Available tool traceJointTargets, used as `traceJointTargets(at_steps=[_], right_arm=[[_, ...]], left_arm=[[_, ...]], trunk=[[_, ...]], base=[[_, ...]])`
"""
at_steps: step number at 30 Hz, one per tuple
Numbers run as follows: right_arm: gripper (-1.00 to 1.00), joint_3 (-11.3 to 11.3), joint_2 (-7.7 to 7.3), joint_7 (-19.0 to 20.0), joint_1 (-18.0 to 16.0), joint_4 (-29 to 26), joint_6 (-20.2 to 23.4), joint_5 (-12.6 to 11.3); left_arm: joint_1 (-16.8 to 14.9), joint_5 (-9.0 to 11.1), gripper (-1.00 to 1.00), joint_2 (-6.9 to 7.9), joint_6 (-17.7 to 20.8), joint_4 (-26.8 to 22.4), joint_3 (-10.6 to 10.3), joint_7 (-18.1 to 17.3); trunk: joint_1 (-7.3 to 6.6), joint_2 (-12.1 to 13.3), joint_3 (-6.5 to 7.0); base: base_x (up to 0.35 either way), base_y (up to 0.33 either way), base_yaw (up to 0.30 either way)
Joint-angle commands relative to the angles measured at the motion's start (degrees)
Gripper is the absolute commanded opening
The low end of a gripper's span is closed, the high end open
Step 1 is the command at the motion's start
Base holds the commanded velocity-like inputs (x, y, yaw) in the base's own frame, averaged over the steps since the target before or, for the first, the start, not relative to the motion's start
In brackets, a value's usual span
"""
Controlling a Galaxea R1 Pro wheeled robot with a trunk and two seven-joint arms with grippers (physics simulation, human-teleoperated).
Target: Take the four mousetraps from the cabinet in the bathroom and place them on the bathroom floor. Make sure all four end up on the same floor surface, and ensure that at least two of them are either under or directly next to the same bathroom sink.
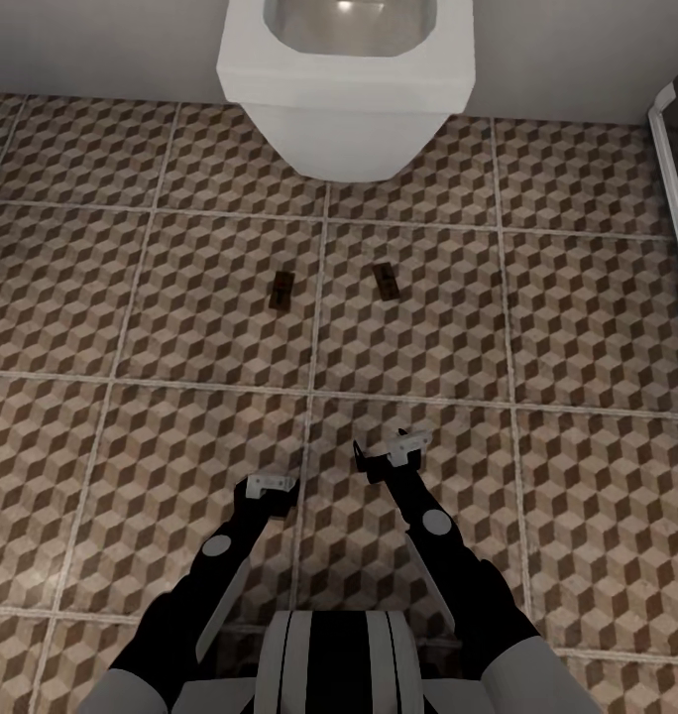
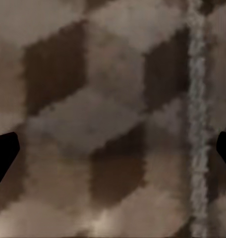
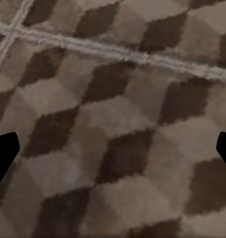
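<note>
Down on the bathroom floor (image 1: 577, 327) we go, and 2 mousetraps are already lying flat on the cube-patterned tiles: the left mousetrap (image 1: 281, 291) sits just left of a grout line, the right mousetrap (image 1: 386, 280) just right of it, the 2 near each other and apart, both a little in front of the white fixture (image 1: 349, 89) against the far wall. That fixture reads as a floor-standing toilet or bidet with a grey bowl, not a vanity basin, so by my judgement these 2 may not count as next to a sink. Both arms hang low over the tiles, nearer the robot than the traps. The left gripper (image 1: 271, 483) is empty, fingers spread wide at the edges of its wrist view with bare tile between them; the right gripper (image 1: 393, 452) is the same, jaws apart, nothing held, a grout line crossing the floor beyond it. So the count: 2 traps down on 1 floor surface, 2 more presumably to fetch from the cabinet, and the sink placement to settle.
</note>
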Motion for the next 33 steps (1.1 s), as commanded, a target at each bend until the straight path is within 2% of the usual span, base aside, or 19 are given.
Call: traceJointTargets(at_steps=[1,9,22,33], right_arm=[[1.00,0.08,-0.02,-0.30,-0.02,0.01,-0.03,0.37],[1.00,0.08,-0.05,-0.30,-0.02,0.01,-0.03,0.37],[1.00,0.08,-0.12,-0.30,0.06,0.10,-0.03,0.36],[1.00,0.08,-0.18,-0.30,0.07,0.11,-0.03,0.37]], left_arm=[[-0.01,0.61,1.00,0.04,0.31,-0.44,-0.17,0.42],[-0.01,0.61,1.00,0.04,0.50,-2.22,-0.18,0.43],[-0.01,0.61,1.00,0.12,0.60,-2.51,-0.18,0.50],[-0.01,0.61,1.00,0.47,0.63,-2.35,-0.18,0.57]], trunk=[[-0.01,-0.01,-0.02],[-0.01,-0.01,-0.02],[-0.01,-0.01,-0.02],[-0.29,0.14,2.41]], base=[[-0.008,0.000,0.000],[-0.003,0.000,0.000],[0.000,0.000,0.000],[0.000,0.000,0.000]])
